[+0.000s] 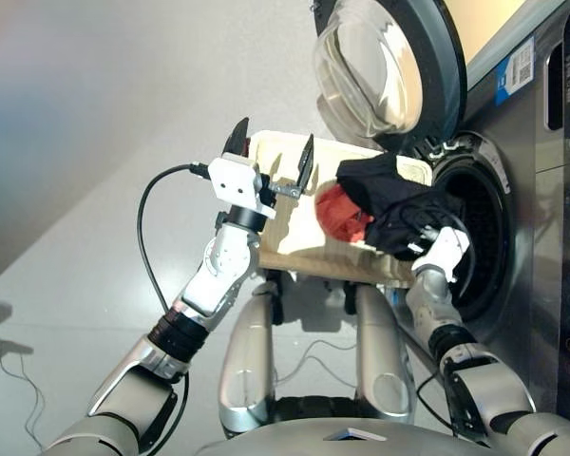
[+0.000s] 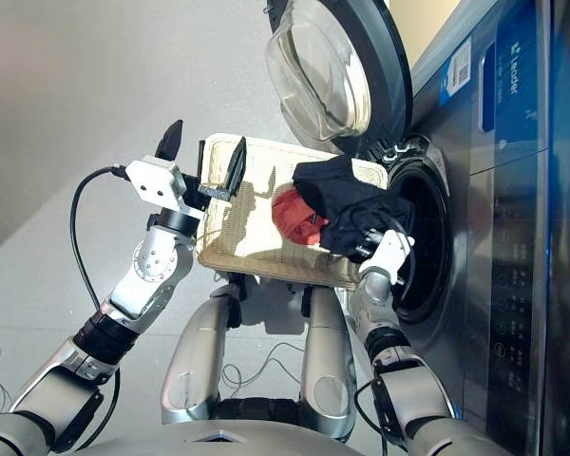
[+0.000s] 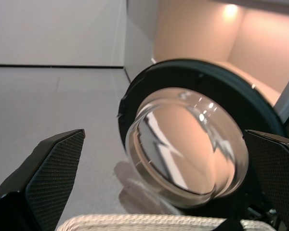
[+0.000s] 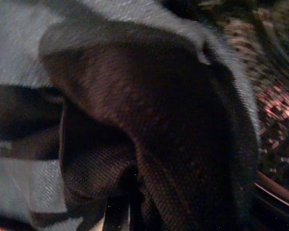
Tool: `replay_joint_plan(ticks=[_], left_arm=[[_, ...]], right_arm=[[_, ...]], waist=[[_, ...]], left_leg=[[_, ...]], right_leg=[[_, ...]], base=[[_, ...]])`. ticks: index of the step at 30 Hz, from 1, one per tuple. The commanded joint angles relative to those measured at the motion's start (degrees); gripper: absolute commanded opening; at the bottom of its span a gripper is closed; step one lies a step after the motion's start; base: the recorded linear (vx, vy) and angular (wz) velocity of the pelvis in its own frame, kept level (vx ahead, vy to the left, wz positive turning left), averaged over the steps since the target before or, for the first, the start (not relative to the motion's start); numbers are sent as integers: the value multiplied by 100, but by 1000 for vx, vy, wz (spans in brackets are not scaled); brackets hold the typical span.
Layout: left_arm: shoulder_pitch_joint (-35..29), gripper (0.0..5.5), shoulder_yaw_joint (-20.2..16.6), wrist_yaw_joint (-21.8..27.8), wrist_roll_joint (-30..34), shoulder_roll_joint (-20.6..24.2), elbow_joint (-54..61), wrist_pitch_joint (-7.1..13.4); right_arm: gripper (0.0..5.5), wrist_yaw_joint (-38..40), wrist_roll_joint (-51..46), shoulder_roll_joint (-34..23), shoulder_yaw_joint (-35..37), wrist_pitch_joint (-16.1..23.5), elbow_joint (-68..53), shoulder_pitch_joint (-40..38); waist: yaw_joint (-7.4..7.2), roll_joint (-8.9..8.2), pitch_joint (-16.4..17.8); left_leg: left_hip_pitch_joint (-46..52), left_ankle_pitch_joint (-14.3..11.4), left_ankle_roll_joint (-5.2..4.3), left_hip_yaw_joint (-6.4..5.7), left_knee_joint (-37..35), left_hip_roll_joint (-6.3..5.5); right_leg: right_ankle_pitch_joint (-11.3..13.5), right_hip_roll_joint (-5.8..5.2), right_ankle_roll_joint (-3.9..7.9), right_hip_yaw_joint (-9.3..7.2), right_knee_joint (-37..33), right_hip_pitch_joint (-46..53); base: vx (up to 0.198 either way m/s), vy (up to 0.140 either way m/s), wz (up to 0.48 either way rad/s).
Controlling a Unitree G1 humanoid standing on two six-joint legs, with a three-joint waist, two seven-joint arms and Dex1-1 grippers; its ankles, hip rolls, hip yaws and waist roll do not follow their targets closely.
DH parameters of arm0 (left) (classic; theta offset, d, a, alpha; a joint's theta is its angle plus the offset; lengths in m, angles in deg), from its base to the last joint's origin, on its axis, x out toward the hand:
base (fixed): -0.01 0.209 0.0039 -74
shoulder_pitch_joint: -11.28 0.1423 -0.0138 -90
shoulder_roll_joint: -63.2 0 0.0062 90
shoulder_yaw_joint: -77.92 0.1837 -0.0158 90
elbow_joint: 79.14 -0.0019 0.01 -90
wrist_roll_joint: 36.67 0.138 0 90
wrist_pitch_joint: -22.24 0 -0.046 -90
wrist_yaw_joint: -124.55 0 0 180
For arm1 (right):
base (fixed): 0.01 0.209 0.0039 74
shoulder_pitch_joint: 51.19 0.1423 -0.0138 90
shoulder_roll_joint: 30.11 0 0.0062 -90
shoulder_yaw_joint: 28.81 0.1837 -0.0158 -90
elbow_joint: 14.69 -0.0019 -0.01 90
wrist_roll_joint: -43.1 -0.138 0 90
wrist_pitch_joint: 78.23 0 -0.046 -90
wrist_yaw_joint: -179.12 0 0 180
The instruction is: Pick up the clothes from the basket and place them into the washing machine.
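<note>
Black cloth is the item in hand. Head views: the black garment (image 1: 391, 204) hangs bunched over the right gripper (image 1: 427, 239), lifted above the near right corner of the cream basket (image 1: 294, 261), just beside the open porthole of the washing machine (image 1: 527, 228). The round glass door (image 1: 375, 66) stands swung wide above the basket. A red garment (image 1: 340, 211) lies in the basket, touching the black one. No blue garment can be made out. The left gripper (image 1: 271, 157) is raised over the basket's far left side, empty, touching nothing.

Judged step: carrying the first garment from basket to drum. The next move calls for taking the right arm further to the right and into the porthole, clear of the rim and the door seal, before letting go; trailing cloth could catch on the red garment or the basket edge.

Left wrist view: both black fingers (image 3: 48, 173) show with a wide gap between them, so the left jaws stand well apart. Beyond them are the glass door and a strip of the woven basket rim.

Right wrist view: dark cloth fills nearly the whole picture and hides the fingers. The garment's hang in the head views suggests a grip, yet how the right jaws stand cannot be told. Part of the machine's dark interior shows at one edge.
</note>
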Motion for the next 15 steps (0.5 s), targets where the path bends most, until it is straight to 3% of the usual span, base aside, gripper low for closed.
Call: replay_joint_plan(ticks=[1,13,15], left_arm=[[-43,550,-67,-59,-56,51,508,370],[-126,550,172,15,-446,37,690,316],[-142,550,190,5,-482,57,742,291]], right_arm=[[0,551,-637,-378,473,745,3,124],[0,1300,-1492,-1871,1302,950,626,1016],[0,1325,-1679,-2096,1318,925,700,1208]], waist=[[109,26,-86],[217,366,-86],[224,418,-86]], left_leg=[[-121,-720,-203,-285,912,181],[-1300,-885,-218,-332,1548,138],[-1602,-825,-217,-323,1663,141]], right_leg=[[60,-161,363,420,-179,360],[-119,-165,327,539,490,-854],[-34,-176,314,586,594,-1197]], base=[[0,0,0],[-14,-4,27],[-72,1,34]])
